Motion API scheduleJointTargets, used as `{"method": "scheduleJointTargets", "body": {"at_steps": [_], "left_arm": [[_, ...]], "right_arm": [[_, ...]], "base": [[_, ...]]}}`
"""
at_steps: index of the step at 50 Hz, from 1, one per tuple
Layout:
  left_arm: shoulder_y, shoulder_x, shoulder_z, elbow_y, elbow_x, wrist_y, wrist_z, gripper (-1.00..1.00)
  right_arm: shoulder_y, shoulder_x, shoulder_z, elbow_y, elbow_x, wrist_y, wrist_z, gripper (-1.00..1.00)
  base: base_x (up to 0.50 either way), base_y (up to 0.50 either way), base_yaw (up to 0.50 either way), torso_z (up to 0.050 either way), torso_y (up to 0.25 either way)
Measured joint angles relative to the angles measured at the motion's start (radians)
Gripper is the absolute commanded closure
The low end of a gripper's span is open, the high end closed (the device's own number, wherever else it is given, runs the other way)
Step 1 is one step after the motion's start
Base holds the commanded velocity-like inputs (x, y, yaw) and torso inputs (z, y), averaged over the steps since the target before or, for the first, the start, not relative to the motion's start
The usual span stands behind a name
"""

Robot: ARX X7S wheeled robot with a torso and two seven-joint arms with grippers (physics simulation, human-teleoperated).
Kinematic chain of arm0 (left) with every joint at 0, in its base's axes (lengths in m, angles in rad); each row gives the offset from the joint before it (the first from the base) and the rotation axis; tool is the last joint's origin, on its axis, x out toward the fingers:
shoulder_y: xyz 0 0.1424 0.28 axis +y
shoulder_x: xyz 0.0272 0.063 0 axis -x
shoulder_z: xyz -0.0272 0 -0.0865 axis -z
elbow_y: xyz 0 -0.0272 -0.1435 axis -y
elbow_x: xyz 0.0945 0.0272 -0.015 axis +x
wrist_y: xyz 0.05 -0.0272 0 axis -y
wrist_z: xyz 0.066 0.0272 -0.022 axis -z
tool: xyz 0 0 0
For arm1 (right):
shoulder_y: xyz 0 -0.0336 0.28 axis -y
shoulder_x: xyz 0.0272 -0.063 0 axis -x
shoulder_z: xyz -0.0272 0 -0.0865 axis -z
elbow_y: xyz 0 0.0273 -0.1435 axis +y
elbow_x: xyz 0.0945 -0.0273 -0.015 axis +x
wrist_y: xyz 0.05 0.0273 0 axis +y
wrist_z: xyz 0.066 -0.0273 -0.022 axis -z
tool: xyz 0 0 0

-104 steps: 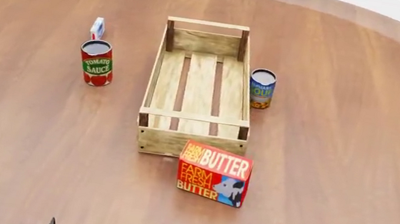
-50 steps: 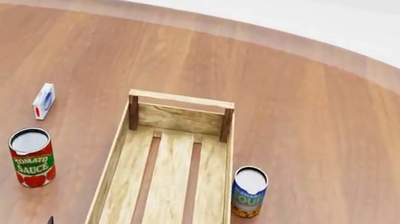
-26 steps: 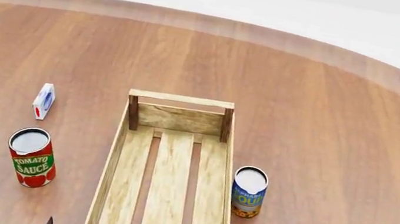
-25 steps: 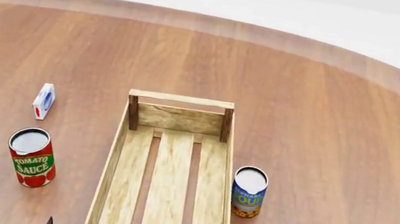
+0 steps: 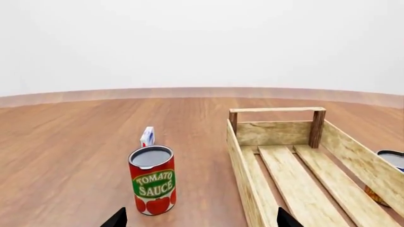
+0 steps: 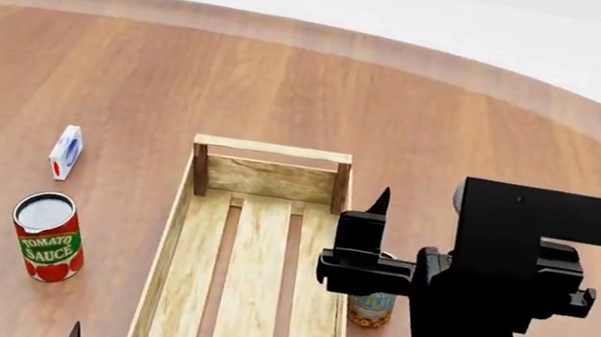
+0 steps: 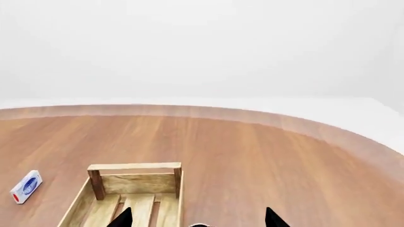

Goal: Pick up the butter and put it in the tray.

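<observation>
The butter is out of view in every current frame. The tray [image 6: 271,157], a long pale wooden crate with a slatted bottom, lies in the middle of the table; it also shows in the left wrist view [image 5: 277,134] and the right wrist view [image 7: 135,167]. It is empty where visible. My right gripper [image 6: 417,226] is raised over the tray's right side, open and empty; its jaws stand wide apart in the right wrist view [image 7: 197,218]. My left gripper [image 6: 19,330] is low at the near left, open and empty [image 5: 200,220].
A tomato sauce can [image 6: 48,236] [image 5: 153,179] stands left of the tray, with a small white carton [image 6: 66,151] [image 5: 147,137] [image 7: 26,186] behind it. A soup can [image 6: 371,309] [image 5: 391,161] stands right of the tray, partly hidden by my right arm. The round table's far edge curves behind.
My right arm has risen from the bottom edge into the head view and now covers part of the soup can. The butter left the head view when the view tilted up earlier.
</observation>
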Motion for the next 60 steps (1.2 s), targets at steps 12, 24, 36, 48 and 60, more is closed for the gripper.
{"method": "scheduleJointTargets", "body": {"at_steps": [12, 24, 36, 48, 60], "left_arm": [[-0.002, -0.005, 0.006, -0.005, -0.009, 0.005, -0.004, -1.00], [-0.009, -0.007, 0.011, -0.024, -0.020, 0.012, -0.006, -1.00], [-0.014, -0.010, 0.017, -0.036, -0.027, 0.014, -0.009, -1.00], [-0.018, -0.016, 0.021, -0.040, -0.034, 0.014, -0.015, -1.00], [-0.022, -0.021, 0.027, -0.042, -0.037, 0.015, -0.022, -1.00]], "right_arm": [[0.105, 0.036, -0.035, -0.003, 0.031, 0.115, 0.001, -1.00], [0.298, 0.174, -0.291, 0.037, 0.086, 0.196, -0.245, -1.00], [0.542, 0.315, -0.739, 0.039, 0.024, 0.225, -0.535, -1.00], [0.656, 0.386, -1.023, -0.018, -0.003, 0.262, -0.691, -1.00], [0.660, 0.404, -1.171, -0.052, 0.000, 0.294, -0.746, -1.00]], "base": [[0.00, 0.00, 0.00, 0.000, 0.000], [0.00, 0.00, 0.00, 0.000, 0.000], [0.00, 0.00, 0.00, 0.000, 0.000], [0.00, 0.00, 0.00, 0.000, 0.000], [0.00, 0.00, 0.00, 0.000, 0.000]]}}
